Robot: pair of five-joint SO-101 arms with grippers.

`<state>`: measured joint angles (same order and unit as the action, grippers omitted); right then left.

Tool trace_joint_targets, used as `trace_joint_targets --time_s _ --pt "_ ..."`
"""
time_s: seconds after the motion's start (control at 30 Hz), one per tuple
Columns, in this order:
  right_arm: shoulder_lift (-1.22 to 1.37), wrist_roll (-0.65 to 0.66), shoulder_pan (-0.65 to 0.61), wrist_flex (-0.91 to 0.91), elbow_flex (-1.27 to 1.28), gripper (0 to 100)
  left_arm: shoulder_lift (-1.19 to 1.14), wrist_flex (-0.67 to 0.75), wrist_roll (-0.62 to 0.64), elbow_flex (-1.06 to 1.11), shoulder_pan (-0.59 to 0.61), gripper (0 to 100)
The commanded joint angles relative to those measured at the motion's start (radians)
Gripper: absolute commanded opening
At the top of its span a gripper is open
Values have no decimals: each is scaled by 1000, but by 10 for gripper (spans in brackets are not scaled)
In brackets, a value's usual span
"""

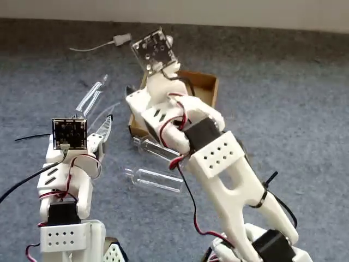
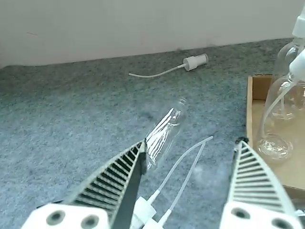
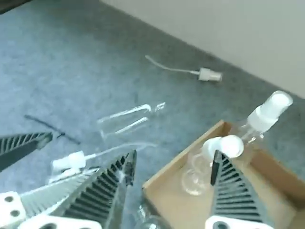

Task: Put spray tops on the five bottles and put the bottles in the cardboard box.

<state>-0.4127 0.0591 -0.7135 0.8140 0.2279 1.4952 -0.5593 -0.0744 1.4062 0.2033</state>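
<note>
The tabletop under my two arms is covered all over in a grey-blue, carpet-like cloth, and a pale wall runs along its far edge. My left gripper hangs low with its jaws spread wide and nothing between them, over two loose spray tops whose thin tubes trail across the cloth toward the far edge. Just beyond them a clear bottle with no top lies on its side. My right gripper is likewise spread and empty, held above the rim of the cardboard box. The box sits past the middle of the tabletop, toward the far edge. Two capped bottles stand upright in it, close together, each wearing a white top. One more loose spray top lies near the far edge, close to the wall, its tube pointing toward the left edge. Two bare bottles lie on their sides on the cloth just on the near side of the box, partly under my right arm. A thin black cable crosses the cloth near the left edge.
</note>
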Motion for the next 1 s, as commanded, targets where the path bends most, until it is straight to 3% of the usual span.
trace_joint_targets --time_s 0.0,0.1,0.2,0.5,0.6,0.7,0.97 --pt "-127 37 -50 68 137 207 -2 -3 3 -31 4 262" --pt "-151 157 -94 122 254 207 -10 -74 6 -127 93 238" --pt "-122 186 -127 170 294 208 -111 -245 3 -340 170 191" --pt "7 252 -133 232 262 210 -854 -661 -123 -1121 265 252" --pt "19 262 -130 145 269 210 -1046 -723 -132 -1328 306 256" --pt "21 365 -114 94 314 210 -1185 -770 -153 -1468 341 256" --pt "48 397 -105 10 395 210 -1303 -787 -153 -1529 375 256"
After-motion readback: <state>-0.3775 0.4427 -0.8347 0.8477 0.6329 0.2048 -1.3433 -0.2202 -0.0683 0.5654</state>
